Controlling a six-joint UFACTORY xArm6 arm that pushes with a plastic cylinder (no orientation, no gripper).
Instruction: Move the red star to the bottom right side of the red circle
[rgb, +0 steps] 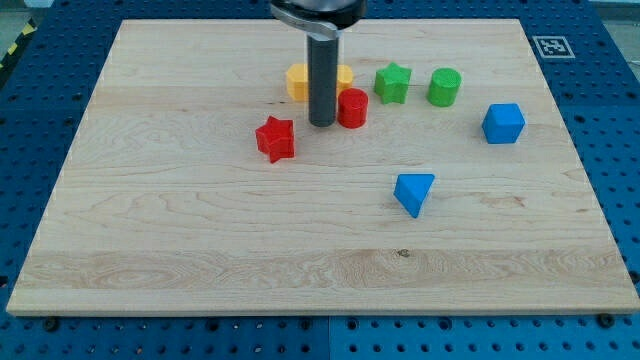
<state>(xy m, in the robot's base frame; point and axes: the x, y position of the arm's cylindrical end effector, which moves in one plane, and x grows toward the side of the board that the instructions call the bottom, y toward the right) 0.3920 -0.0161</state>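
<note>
Two red blocks flank my tip (322, 124), which has no jaws to open or close: red circle (352, 108) touching its right, red star (275, 139) lower left.

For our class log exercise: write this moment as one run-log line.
tip: between red star and red circle, beside circle | star: lower left of circle, apart | task: not done

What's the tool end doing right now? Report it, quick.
No gripper: my tip holds nothing, on the move just left of the red circle, up-right of the red star.
</note>
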